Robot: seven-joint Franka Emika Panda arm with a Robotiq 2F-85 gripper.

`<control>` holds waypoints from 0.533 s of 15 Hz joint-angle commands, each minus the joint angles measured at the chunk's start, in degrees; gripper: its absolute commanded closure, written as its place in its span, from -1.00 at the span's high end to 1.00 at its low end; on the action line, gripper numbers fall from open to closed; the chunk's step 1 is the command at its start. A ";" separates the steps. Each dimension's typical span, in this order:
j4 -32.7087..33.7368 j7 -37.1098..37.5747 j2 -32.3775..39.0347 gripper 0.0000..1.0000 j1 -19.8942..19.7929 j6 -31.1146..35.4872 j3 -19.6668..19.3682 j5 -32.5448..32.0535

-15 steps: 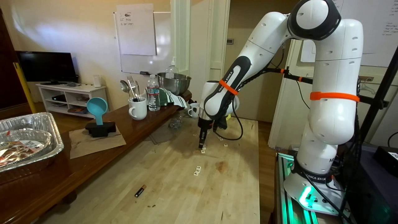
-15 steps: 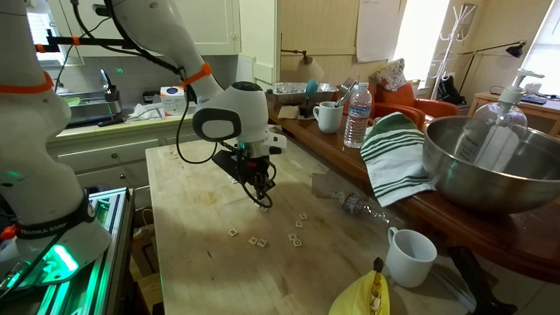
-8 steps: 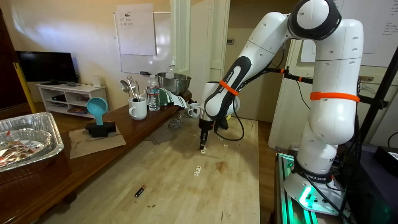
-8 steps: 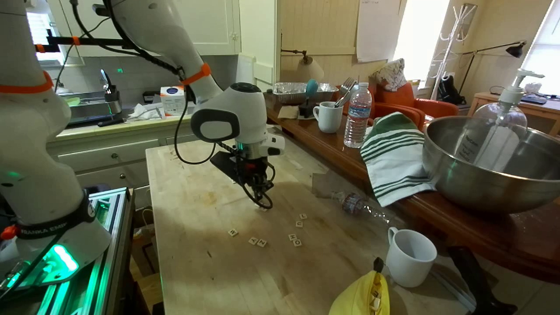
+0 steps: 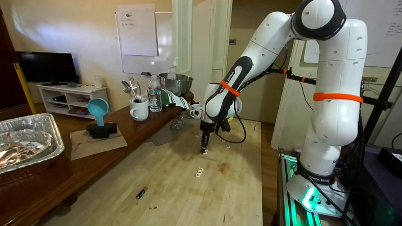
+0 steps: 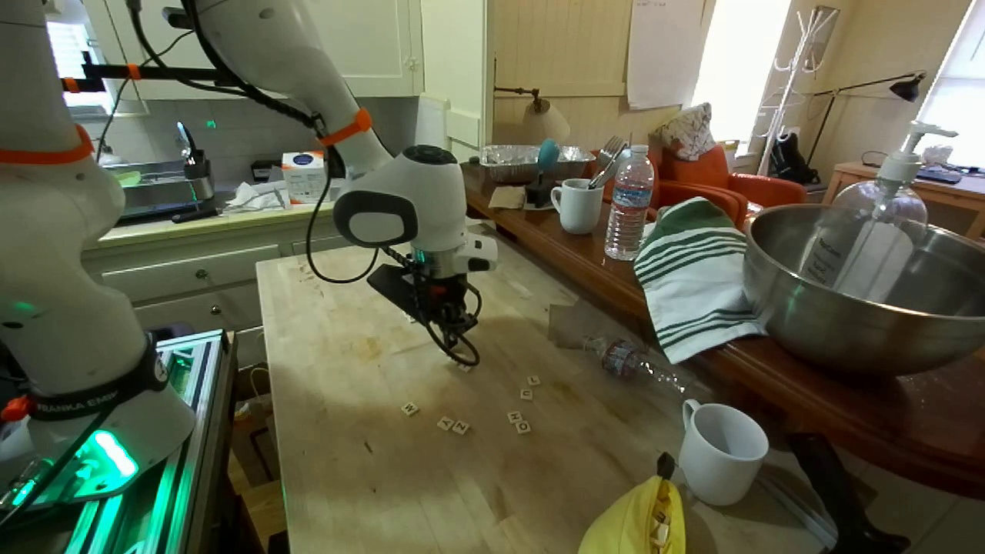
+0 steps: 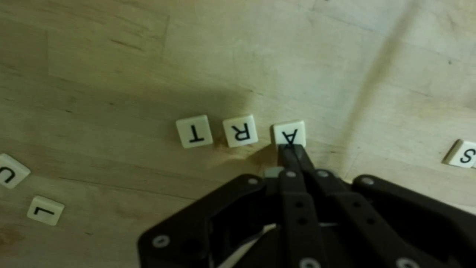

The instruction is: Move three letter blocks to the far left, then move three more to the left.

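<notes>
1. Black metal two-finger gripper [image 7: 292, 148]: its fingers point down and are pressed together, with nothing visible between them. A closed tip like this probably serves to push flat pieces rather than pinch them.
2. Cream square letter block marked A [image 7: 290, 130]: lying flat on the pale wooden table [image 7: 334, 56], its edge partly covered by the fingertips in the wrist view. Whether they touch it or hover just above, I cannot tell.
3. Cream square block marked R [image 7: 240, 131] and cream square block marked T [image 7: 194, 131]: in a row beside A, with small gaps. The gap between A and R looks the wider, so evening up the word ART seems the step in hand.
4. Cream square block marked U [image 7: 13, 171] and cream square block marked L [image 7: 45, 210]: askew, outside that row, apparently not needed for it.
5. Tight row of three cream square blocks [image 5: 199, 172]: well apart from the gripper in an exterior view, likely the finished far-left set.
6. Yellow banana-shaped zip pouch [image 6: 627, 519]: near a white ceramic mug [image 6: 719, 469], its opening showing pale pieces [image 6: 661, 532], so presumably the blocks' storage.
</notes>
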 commanded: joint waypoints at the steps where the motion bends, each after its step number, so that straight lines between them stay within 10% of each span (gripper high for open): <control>1: -1.52 -2.93 -1.47 -1.00 -0.29 -1.60 0.62 1.91; 8: -1.68 -4.40 -1.24 -1.00 -0.44 -0.97 -0.09 1.23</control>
